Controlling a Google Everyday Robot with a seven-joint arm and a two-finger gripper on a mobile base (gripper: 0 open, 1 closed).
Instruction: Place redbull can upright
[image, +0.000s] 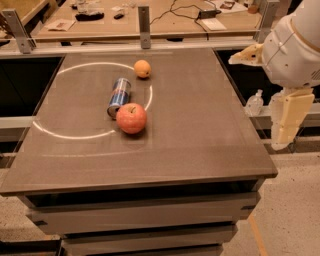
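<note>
The redbull can (119, 96) lies on its side on the grey table (200, 130), left of the middle, with its silver end toward the front. A red apple (131, 118) sits right against the can's front end. My gripper (289, 121) hangs at the far right, beyond the table's right edge, on the white arm (295, 47). It is far from the can and holds nothing that I can see.
A small orange (142, 68) sits behind the can. A white circle line (70, 134) is drawn on the tabletop around the can. A workbench with clutter (150, 15) and metal posts stands behind the table. A plastic bottle (254, 103) stands beyond the right edge.
</note>
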